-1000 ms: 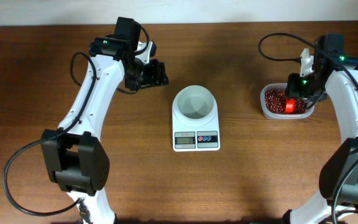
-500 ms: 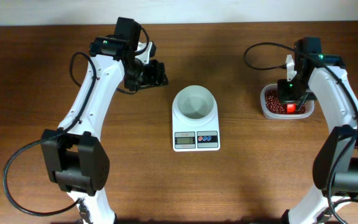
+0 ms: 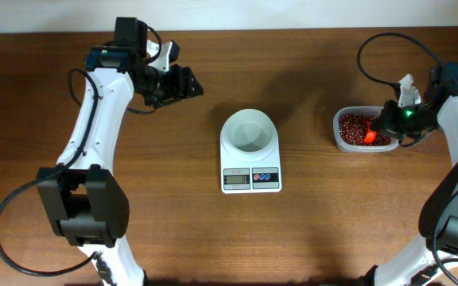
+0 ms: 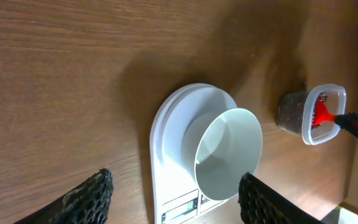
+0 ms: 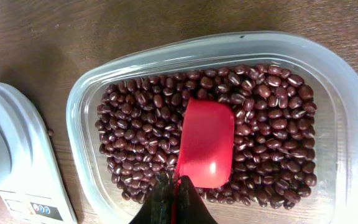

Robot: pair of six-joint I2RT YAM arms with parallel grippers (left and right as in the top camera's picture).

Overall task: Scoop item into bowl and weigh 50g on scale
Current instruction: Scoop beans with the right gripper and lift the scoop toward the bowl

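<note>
Dark reddish-brown beans [image 3: 354,125] [image 5: 135,124] fill a clear plastic container [image 3: 337,137] [image 5: 79,102] at the right. A red scoop [image 3: 370,137] [image 5: 207,143] lies on top of them. My right gripper [image 3: 382,127] [image 5: 174,186] is shut on the scoop's handle over the container. The white bowl [image 3: 250,129] [image 4: 229,155] stands empty on the white scale [image 3: 250,179] [image 4: 166,130] in the table's middle. My left gripper [image 3: 184,83] [image 4: 176,185] hangs open and empty above the table, up and left of the scale.
The left wrist view also catches the clear container [image 4: 329,93] and the red scoop [image 4: 321,114] at its far right. The dark wooden table [image 3: 308,238] surrounds the scale. A black cable [image 3: 388,44] loops above the right arm.
My right gripper has shut on the scoop's handle and its arm has swung out to the right. The left arm has drawn back up and left, away from the scale.
</note>
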